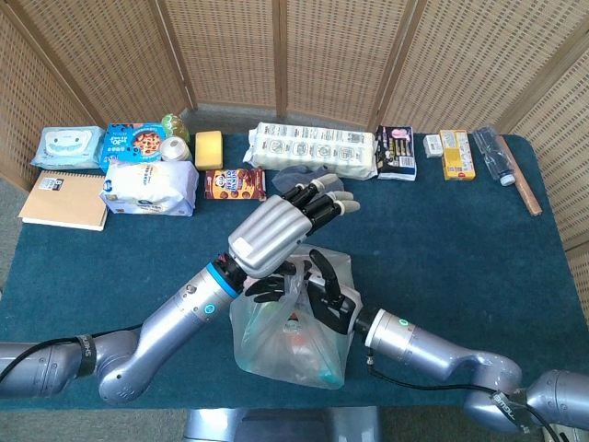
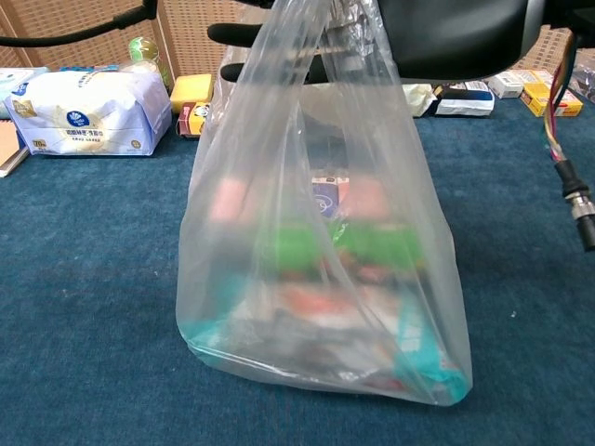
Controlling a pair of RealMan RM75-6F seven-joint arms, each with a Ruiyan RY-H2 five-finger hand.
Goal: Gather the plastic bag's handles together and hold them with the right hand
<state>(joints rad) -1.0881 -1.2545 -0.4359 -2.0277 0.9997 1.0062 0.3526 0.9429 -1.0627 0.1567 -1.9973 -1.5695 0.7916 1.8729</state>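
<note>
A clear plastic bag point(image 1: 285, 345) point(image 2: 316, 260) full of groceries stands on the blue table near the front edge. Its handles point(image 1: 300, 279) point(image 2: 311, 37) are drawn up together at the top. My black right hand point(image 1: 329, 299) point(image 2: 456, 37) reaches in from the right, and its open fingers stretch past the bunched handles. My silver left hand point(image 1: 276, 232) hovers just above the bag's top with its fingers stretched out flat toward the back, and nothing shows in them. How the right hand's palm meets the handles is hidden by the left hand.
Goods line the table's back: a wet-wipes pack point(image 1: 67, 145), a tissue pack point(image 1: 147, 187) point(image 2: 88, 116), a notebook point(image 1: 63, 198), a yellow sponge point(image 1: 209, 149), a cookie box point(image 1: 234, 184), a white roll pack point(image 1: 313, 149), a bottle point(image 1: 492, 157) and a wooden stick point(image 1: 525, 189).
</note>
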